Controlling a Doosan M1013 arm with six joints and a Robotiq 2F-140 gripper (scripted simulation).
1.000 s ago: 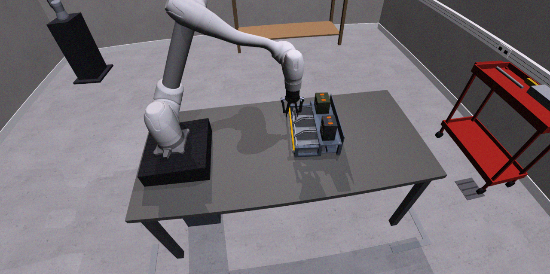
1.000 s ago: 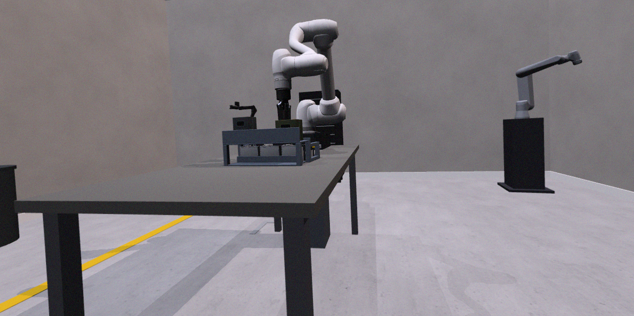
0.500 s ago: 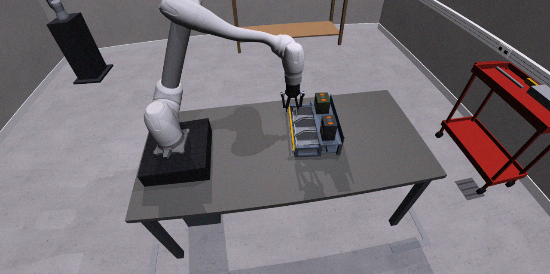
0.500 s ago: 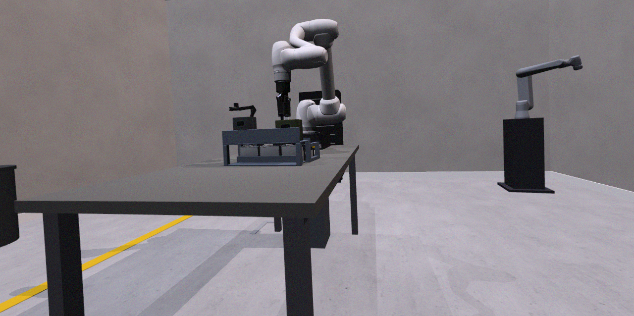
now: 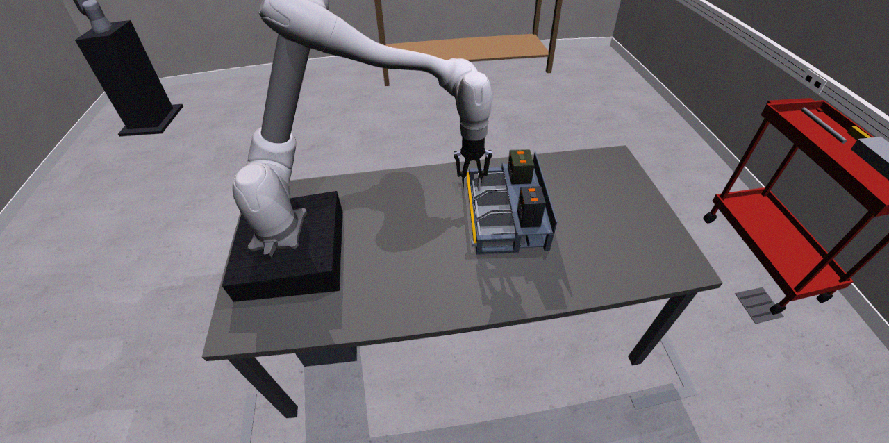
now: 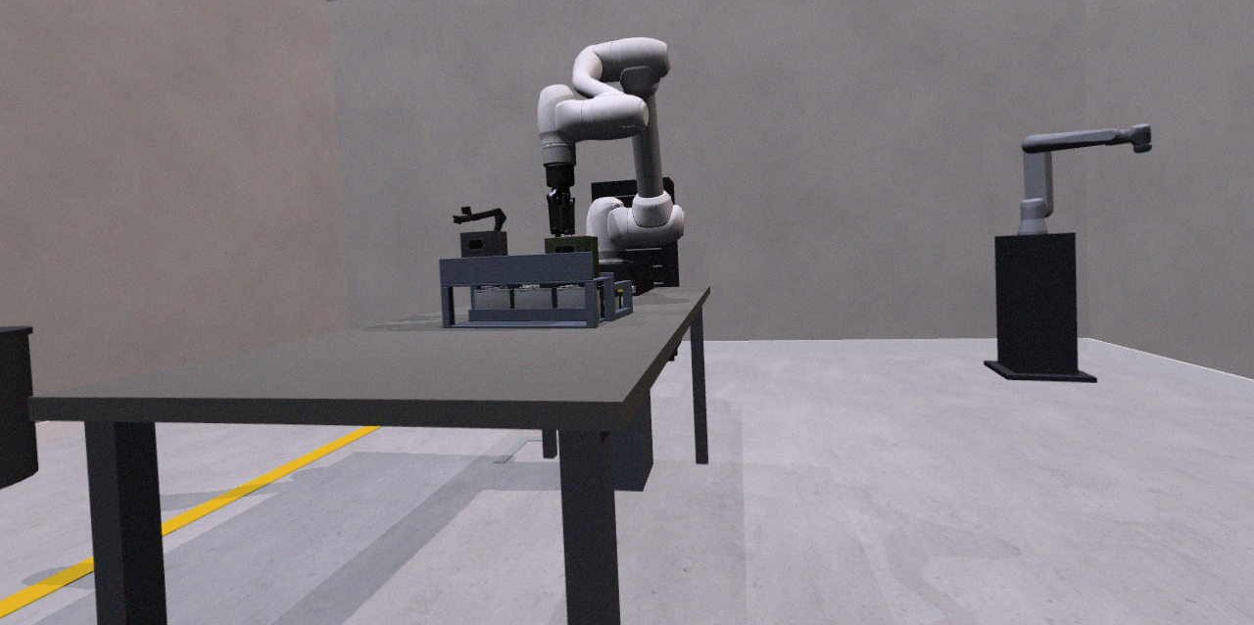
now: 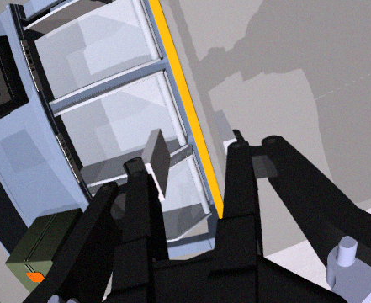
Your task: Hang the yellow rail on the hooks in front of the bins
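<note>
The yellow rail (image 5: 471,211) lies along the front edge of the blue-grey bin rack (image 5: 506,204), on the side facing my base. In the wrist view the rail (image 7: 180,79) runs from the top of the picture down to my right finger, where its near end stops. My gripper (image 5: 474,174) hangs over the far end of the rack, fingers pointing down. In the wrist view the gripper (image 7: 188,154) stands partly open with nothing clamped. A small grey plate shows in the gap below the fingers. I cannot tell how the rail sits on the hooks.
A dark green box and a black box sit at the back of the rack. My black base block (image 5: 283,244) stands at the table's left. A red cart (image 5: 808,191), a wooden shelf (image 5: 466,11) and a black pedestal with another arm (image 5: 124,73) stand off the table.
</note>
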